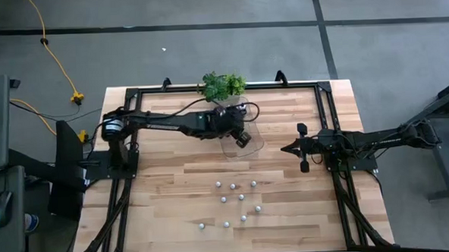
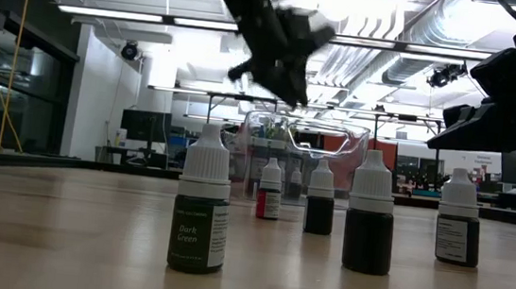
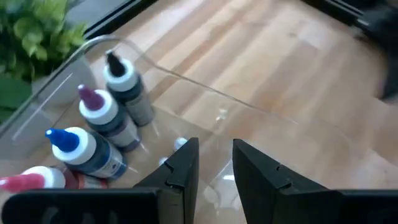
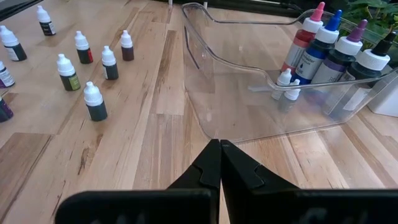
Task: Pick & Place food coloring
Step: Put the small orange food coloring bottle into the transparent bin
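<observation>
Food coloring bottles [image 1: 235, 198], tiny white-capped, scattered on wooden desk [image 1: 167, 204], near side. Left gripper [image 1: 242, 137] above clear tray [image 1: 252, 144] by leafy plant [image 1: 223, 85]; right gripper [image 1: 302, 147] parked right.

Low view: squat dark bottles [image 2: 201, 205] standing upright, awaiting pickup.

Left wrist: jaws slightly apart, empty, over glossy tray floor; four larger nozzle-topped bottles [image 3: 93, 134] stowed together.

Right wrist: jaws pressed together, empty; two small bottles [image 4: 286, 84] already in tray.

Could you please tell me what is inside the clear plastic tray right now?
In the clear tray: four bigger bottles and two small bottles. Anything behind them is hidden.
</observation>
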Robot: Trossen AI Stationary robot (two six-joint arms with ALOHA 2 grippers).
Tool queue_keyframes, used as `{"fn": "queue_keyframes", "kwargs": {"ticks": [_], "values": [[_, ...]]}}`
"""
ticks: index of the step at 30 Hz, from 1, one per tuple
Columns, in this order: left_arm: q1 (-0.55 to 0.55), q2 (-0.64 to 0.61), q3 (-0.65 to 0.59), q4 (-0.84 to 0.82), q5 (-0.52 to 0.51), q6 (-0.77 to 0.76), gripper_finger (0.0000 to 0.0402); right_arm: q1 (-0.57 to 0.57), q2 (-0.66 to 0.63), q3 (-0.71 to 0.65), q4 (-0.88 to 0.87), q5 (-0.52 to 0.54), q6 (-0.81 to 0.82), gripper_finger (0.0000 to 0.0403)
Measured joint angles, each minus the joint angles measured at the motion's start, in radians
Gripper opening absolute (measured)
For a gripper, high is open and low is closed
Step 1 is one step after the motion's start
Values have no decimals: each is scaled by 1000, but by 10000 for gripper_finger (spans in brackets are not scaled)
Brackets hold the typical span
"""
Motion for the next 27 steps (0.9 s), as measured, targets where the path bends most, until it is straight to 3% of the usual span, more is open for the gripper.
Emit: {"fn": "queue_keyframes", "kwargs": {"ticks": [8,11,21,27], "values": [[-105,-151,0,-155,3,179,93,0,0,0,0,0,0,0],[-148,-234,-49,-162,49,245,93,0,0,0,0,0,0,0],[-274,-542,-437,-18,303,382,93,0,0,0,1,0,0,0],[-349,-614,-653,229,469,475,93,0,-1,0,0,0,0,0]]}}
